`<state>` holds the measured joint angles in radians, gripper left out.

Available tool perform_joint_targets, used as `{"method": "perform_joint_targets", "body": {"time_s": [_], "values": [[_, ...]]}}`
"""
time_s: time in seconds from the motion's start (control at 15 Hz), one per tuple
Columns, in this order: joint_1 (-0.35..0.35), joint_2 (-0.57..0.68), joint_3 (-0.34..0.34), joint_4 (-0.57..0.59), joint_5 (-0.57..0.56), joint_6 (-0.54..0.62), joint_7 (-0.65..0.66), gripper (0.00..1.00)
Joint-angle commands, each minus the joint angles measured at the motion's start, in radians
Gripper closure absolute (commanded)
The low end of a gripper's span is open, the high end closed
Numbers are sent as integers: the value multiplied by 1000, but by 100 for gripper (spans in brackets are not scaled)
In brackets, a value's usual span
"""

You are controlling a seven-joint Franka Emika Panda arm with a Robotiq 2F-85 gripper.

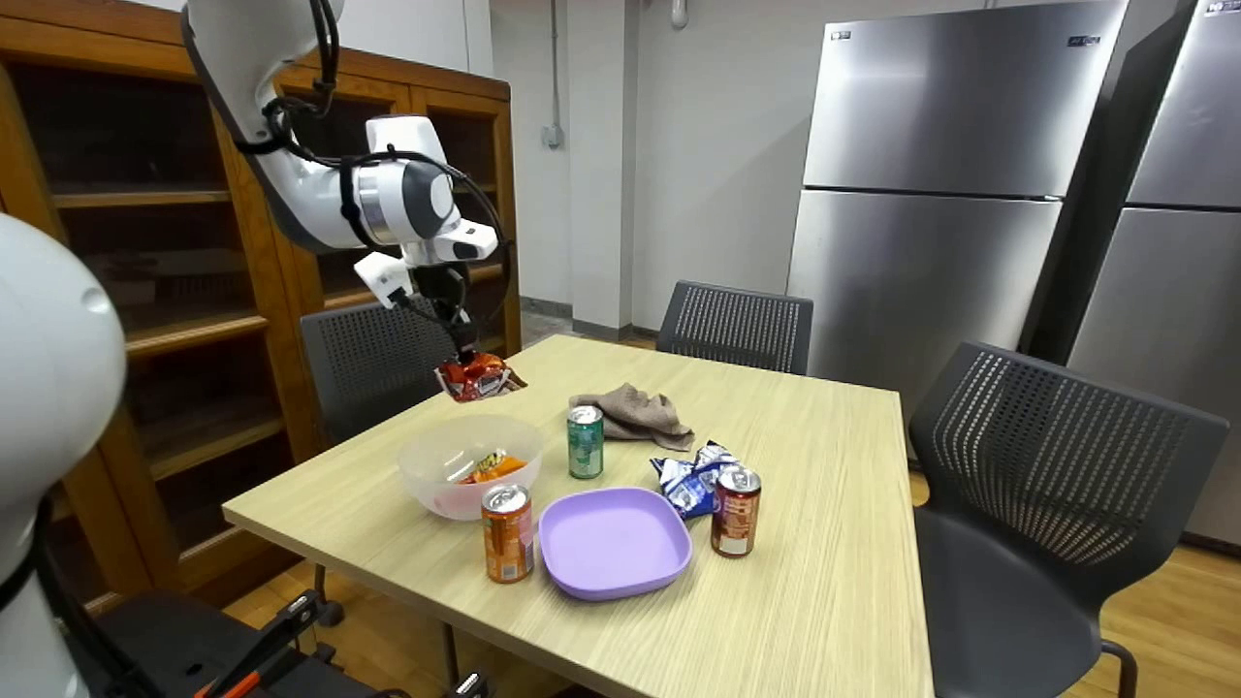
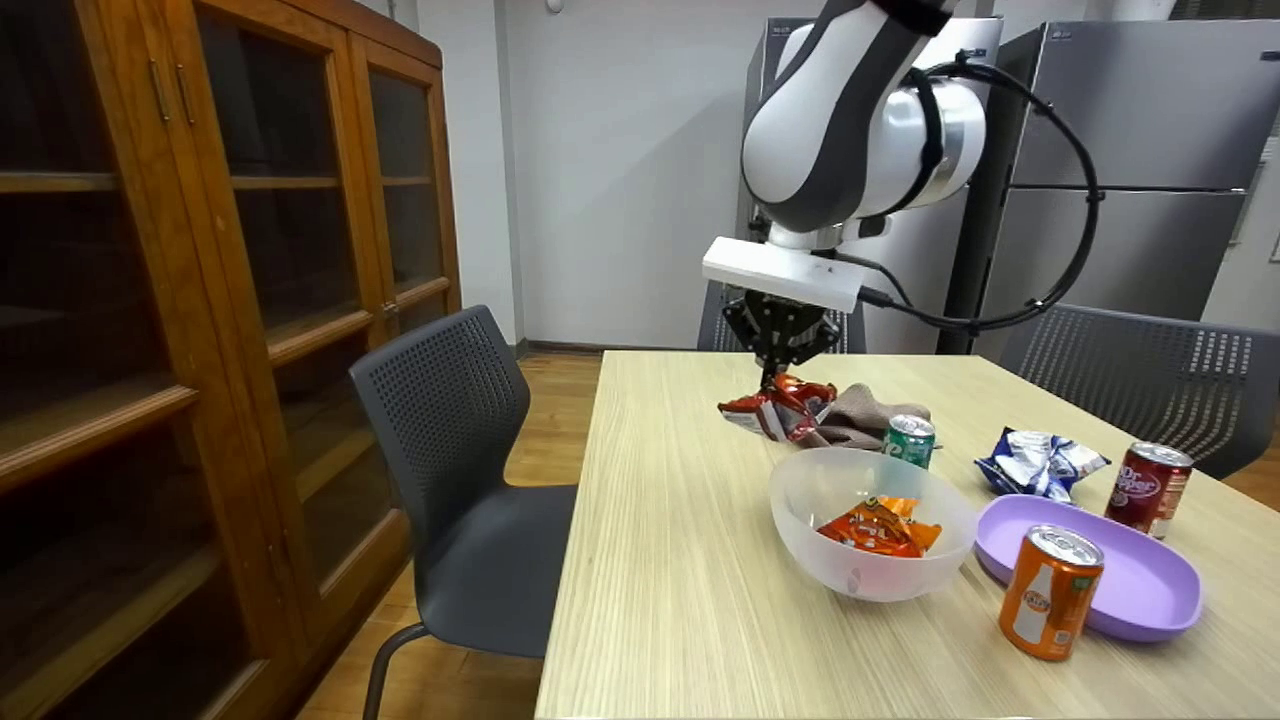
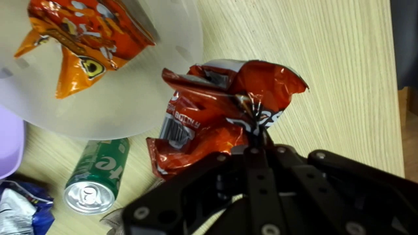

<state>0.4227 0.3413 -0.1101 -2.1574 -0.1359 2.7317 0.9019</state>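
Observation:
My gripper (image 3: 258,132) is shut on a crumpled red snack bag (image 3: 205,111), pinching it near the middle. In both exterior views the red bag (image 1: 478,377) hangs from the fingertips above the wooden table. A translucent bowl (image 2: 830,570) stands close by, and in the wrist view the bag overlaps its rim. Inside the bowl lies an orange snack bag (image 2: 880,527). A green can (image 1: 585,446) stands upright beside the bowl. The folds of the red bag partly hide the fingertips.
A brown cloth (image 1: 635,412) lies behind the green can. Around the purple plate (image 1: 616,543) are an orange can (image 1: 507,543), a dark red can (image 1: 736,519) and a blue snack bag (image 2: 1040,462). Chairs, including a grey one (image 2: 450,430), surround the table.

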Motion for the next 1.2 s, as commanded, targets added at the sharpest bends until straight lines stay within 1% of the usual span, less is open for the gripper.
{"method": "perform_joint_targets", "body": {"time_s": [0.0, 0.13, 0.33, 0.6, 1.13], "values": [[-40, -110, 21, -121, -37, -2, -4, 100], [-64, -135, 36, -153, -38, -22, -28, 100], [-93, -135, 59, -174, -25, -39, -51, 100], [-100, -104, 57, -177, -48, -45, -26, 100], [-136, -12, 103, -152, 26, -47, -97, 100]]}}
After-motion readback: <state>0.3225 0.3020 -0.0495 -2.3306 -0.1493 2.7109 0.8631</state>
